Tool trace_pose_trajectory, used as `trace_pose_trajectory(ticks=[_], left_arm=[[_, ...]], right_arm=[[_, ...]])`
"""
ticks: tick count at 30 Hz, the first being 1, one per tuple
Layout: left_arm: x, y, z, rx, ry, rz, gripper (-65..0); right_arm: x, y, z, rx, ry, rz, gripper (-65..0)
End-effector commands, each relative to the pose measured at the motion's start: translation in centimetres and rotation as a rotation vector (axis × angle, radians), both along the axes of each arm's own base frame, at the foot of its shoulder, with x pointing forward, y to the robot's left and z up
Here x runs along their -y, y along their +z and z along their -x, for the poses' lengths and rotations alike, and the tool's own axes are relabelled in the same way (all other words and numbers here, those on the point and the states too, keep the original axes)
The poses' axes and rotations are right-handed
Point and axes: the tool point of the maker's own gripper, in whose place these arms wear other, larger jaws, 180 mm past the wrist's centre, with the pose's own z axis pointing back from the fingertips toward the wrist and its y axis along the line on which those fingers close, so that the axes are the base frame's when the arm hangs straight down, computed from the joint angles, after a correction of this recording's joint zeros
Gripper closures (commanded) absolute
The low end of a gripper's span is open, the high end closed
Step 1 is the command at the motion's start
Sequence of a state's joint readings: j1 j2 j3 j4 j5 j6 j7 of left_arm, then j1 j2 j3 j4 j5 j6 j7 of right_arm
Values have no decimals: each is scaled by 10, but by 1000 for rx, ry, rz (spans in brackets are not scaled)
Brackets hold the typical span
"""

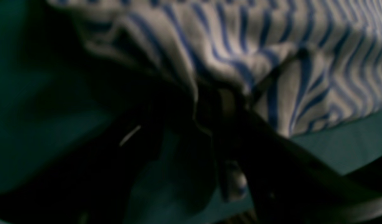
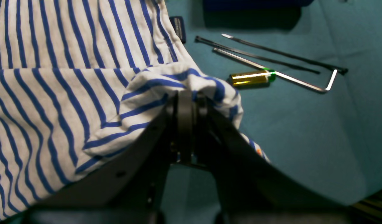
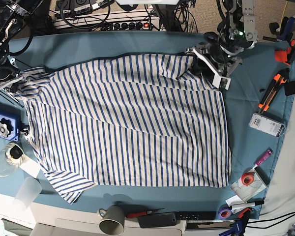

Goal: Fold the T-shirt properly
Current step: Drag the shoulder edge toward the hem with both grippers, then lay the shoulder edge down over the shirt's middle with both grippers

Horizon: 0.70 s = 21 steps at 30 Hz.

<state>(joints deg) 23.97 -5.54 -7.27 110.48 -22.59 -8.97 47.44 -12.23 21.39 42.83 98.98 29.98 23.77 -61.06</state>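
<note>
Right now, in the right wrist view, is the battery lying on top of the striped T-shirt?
No. The battery lies on the teal cloth beside an Allen key, apart from the T-shirt.

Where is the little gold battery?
In the right wrist view, the battery lies on the teal cloth, right of the T-shirt, touching a bent metal rod.

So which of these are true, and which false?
1. Both grippers pinch the T-shirt. True: the right gripper and the left gripper are each shut on its cloth.
2. The shirt is folded in half. False: it lies spread out.
3. A battery lies near the right gripper. True.
4. The mug stands on the shirt. False: it sits off it, at the table's near edge.
</note>
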Motion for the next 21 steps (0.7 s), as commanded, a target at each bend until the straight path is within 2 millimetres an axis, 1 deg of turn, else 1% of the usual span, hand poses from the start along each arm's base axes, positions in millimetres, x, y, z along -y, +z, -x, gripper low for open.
trace_pose_trajectory(ticks=[1,2,5,8,11,14,18,21], left_arm=[[1,-7,7,-43,-5,7,-216],[4,-8,7,-50,-2,30,-176],[10,-8,8,-62,1,77,0],[11,-10,16,-110,-27,66,0],[10,-4,18,-114,-46,39,0],[0,14,12,-71,-43,-14,0],[-19,46,5,29,16,-59,0],[-31,57,8,64,56,-78,0]], right_arm=[[6,17,-8,47,8,34,0],[6,17,-8,48,8,34,0],[6,17,-8,48,9,34,0],[6,18,-9,53,9,35,0],[6,20,-11,63,10,38,0],[6,20,-11,65,10,39,0],[6,21,-12,71,11,40,0],[1,22,-14,81,52,45,0]])
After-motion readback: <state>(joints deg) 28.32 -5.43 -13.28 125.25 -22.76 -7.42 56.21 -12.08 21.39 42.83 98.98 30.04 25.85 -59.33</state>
